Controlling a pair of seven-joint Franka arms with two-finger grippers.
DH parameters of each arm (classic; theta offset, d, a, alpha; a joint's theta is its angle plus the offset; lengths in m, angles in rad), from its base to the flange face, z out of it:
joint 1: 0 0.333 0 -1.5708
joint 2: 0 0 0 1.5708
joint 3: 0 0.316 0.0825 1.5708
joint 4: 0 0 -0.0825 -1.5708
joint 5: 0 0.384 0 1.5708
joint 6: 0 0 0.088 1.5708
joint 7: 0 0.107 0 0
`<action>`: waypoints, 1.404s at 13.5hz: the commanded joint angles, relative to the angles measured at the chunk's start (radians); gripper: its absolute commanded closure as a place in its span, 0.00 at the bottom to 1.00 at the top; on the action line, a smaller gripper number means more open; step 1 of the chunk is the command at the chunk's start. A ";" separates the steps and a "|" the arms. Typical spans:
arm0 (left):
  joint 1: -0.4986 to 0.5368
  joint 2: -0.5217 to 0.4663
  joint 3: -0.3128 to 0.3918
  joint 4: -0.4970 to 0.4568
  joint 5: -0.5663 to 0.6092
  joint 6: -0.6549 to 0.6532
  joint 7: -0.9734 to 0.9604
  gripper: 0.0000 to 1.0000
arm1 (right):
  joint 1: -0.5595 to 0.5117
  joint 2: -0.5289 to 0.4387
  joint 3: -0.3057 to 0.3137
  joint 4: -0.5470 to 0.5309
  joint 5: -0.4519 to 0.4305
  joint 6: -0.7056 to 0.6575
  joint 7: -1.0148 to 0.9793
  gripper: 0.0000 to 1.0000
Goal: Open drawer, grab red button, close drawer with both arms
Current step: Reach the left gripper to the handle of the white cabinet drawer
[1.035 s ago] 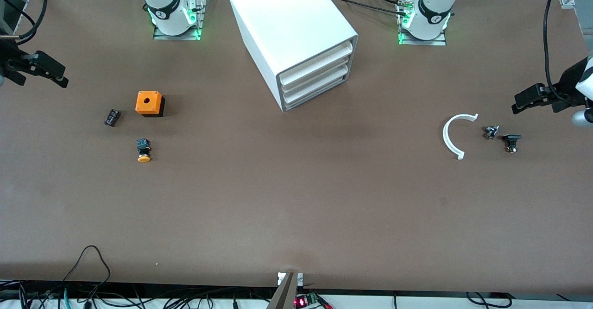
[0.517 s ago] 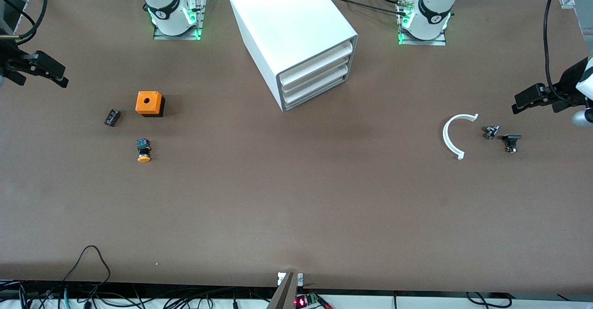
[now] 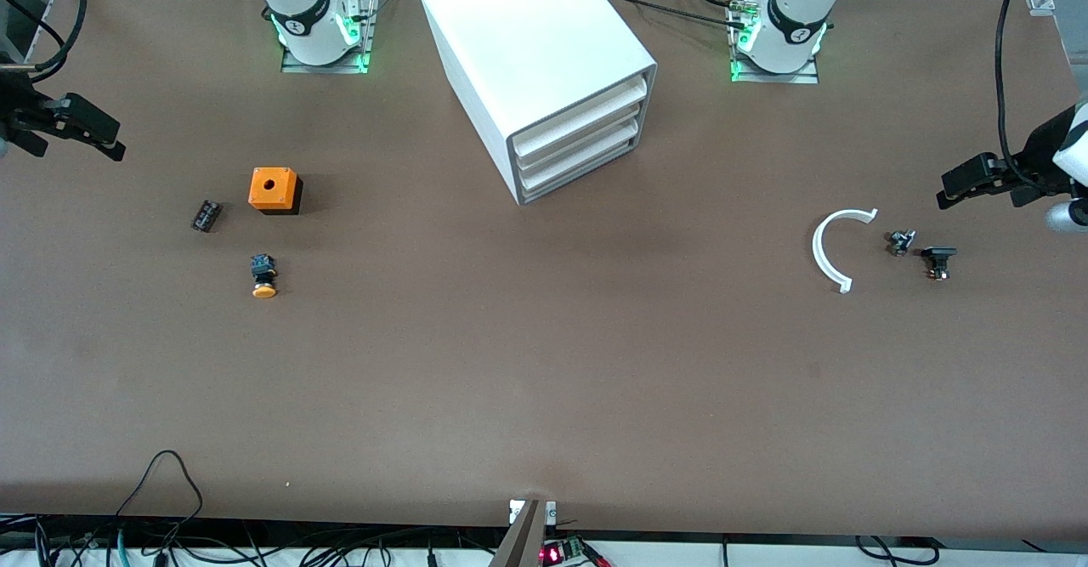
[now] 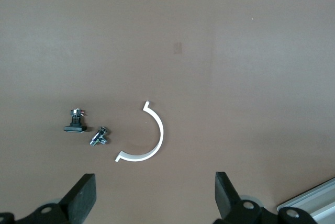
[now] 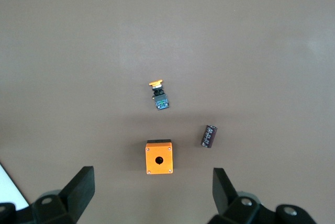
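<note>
The white cabinet (image 3: pixel 527 31) stands between the two arm bases, and its stacked drawers (image 3: pixel 578 116) are all shut. The button is in plain sight. My left gripper (image 3: pixel 965 184) hangs open over the left arm's end of the table. In the left wrist view the left gripper (image 4: pixel 155 203) has only bare table between its wide-apart fingers. My right gripper (image 3: pixel 85 133) hangs open over the right arm's end of the table. In the right wrist view the right gripper (image 5: pixel 152 190) is empty too.
Toward the right arm's end lie an orange box with a hole (image 3: pixel 274 189), a yellow-capped button (image 3: pixel 263 276) and a small dark block (image 3: pixel 206 215). Toward the left arm's end lie a white arc (image 3: pixel 829 248), a small metal part (image 3: pixel 900 241) and a black part (image 3: pixel 937 259).
</note>
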State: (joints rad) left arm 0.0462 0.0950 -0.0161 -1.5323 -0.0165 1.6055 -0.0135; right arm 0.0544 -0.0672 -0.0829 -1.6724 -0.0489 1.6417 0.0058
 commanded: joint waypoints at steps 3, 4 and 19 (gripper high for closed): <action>-0.002 0.074 -0.070 0.014 -0.016 -0.021 0.003 0.00 | -0.002 -0.003 -0.003 0.011 0.012 -0.013 -0.012 0.00; -0.003 0.098 -0.076 -0.009 -0.017 -0.021 0.004 0.00 | -0.002 -0.002 -0.003 0.011 0.012 -0.013 -0.012 0.00; -0.040 0.407 -0.096 -0.310 -0.742 -0.007 0.413 0.00 | -0.002 -0.003 -0.003 0.011 0.014 -0.013 -0.001 0.00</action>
State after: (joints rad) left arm 0.0239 0.4958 -0.1095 -1.7609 -0.6755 1.5964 0.2558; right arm 0.0542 -0.0675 -0.0834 -1.6720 -0.0489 1.6415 0.0058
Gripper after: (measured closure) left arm 0.000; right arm 0.000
